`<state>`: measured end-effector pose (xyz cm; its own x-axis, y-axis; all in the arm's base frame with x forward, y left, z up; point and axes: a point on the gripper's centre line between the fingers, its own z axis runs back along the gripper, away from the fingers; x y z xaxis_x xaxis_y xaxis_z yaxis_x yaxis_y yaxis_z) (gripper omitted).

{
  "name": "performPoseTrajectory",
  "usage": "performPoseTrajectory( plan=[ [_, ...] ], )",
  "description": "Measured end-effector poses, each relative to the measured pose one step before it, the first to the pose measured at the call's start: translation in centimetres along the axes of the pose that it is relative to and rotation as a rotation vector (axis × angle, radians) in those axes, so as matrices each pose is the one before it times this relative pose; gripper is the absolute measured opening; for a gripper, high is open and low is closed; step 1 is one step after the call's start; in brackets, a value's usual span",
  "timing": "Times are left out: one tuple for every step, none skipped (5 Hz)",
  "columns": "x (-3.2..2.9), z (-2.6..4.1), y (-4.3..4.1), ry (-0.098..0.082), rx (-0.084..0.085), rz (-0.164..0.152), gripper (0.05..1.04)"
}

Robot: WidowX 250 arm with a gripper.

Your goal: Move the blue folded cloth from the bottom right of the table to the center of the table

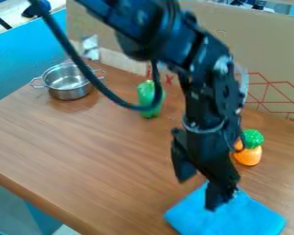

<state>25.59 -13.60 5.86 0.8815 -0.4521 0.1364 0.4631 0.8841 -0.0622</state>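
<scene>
Hanging over a blue cloth, pincer spread wide, orange-and-green toy nearby

Cardboard panel with red printed lines behind a brown wood-grain table, blue partition at far left

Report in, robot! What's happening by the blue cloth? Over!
Gripper open, at blue cloth. Cloth lying on table. Orange toy with green top partly behind arm.
</scene>
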Motion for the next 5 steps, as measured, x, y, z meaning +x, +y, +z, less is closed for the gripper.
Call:
performPoseTrajectory(
  plan=[
    [0.956,-1.296,-1.447,0.0047,-0.0084,0.0164,1.001],
    [0.775,0.103,-1.861,-0.0014,0.0676,-0.052,1.001],
    [-0.019,-0.015,-1.428,0.0042,0.0237,-0.0363,1.001],
    [-0.371,-1.533,0.747,0.0627,0.0216,0.0167,1.001],
    [0.577,-1.204,1.506,0.0436,0.0088,0.0147,1.001]
  ],
)
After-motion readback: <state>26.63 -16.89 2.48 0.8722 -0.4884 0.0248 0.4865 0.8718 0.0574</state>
